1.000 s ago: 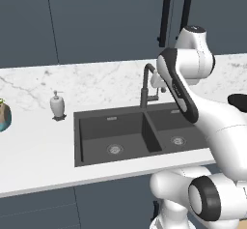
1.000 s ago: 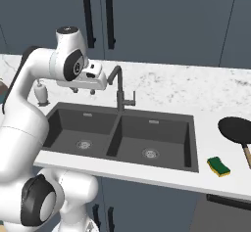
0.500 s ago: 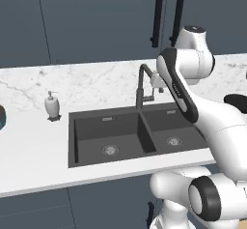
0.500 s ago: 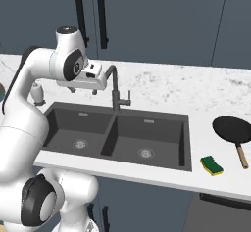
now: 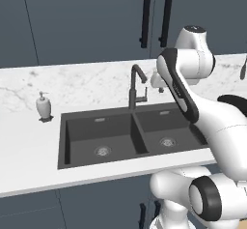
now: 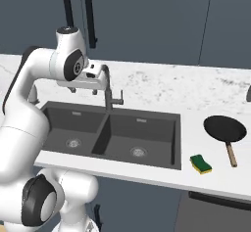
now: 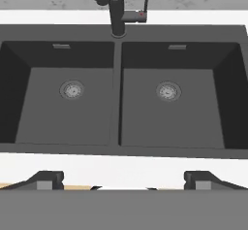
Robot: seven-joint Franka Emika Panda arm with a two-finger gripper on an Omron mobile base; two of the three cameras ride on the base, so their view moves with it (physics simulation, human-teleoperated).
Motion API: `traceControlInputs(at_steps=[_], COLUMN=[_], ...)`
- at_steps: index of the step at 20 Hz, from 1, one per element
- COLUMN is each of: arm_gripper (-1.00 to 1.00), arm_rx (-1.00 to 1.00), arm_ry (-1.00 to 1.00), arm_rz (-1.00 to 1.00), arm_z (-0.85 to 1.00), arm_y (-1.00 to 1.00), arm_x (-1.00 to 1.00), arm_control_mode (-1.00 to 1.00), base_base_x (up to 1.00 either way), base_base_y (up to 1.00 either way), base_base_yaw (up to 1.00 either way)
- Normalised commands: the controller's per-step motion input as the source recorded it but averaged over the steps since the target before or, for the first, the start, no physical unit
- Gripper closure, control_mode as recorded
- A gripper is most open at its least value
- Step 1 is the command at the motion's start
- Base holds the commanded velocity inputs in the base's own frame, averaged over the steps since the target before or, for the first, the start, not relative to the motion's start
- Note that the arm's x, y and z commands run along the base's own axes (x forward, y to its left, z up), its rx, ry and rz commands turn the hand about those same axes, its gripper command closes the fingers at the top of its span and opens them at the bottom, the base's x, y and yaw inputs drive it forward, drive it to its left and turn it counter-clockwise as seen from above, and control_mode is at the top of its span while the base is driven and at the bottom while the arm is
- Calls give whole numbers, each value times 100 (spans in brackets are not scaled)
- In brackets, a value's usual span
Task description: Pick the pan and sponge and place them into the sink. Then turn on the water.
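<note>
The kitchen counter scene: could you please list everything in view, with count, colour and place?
sink: one, dark grey, two basins, set into the counter, nothing in either basin
faucet: one, dark grey gooseneck, behind the sink's centre divider
pan: one, black with a wooden handle, on the counter right of the sink
sponge: one, green over yellow, near the counter's front edge, between the sink and the pan's handle
soap dispenser: one, white, on the counter left of the sink
counter: one, white marble
cabinets: dark blue, behind the counter, with black bar handles
pincer: one, dark tips, open, holding nothing, above the sink's front edge
</note>
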Motion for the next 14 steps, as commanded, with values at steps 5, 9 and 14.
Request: traceControlInputs(at_steps=[5, 9, 14], arm_gripper=[-100, -100, -100], arm_rx=[0, 0, 0], arm_ry=[0, 0, 0], arm_rz=[0, 0, 0], arm_z=[0, 0, 0], arm_y=[0, 0, 0], arm_x=[0, 0, 0], arm_control_mode=[100, 100, 100], base_base_x=[0, 0, 0], base_base_y=[-37, -40, -39], base_base_yaw=[0, 0, 0])
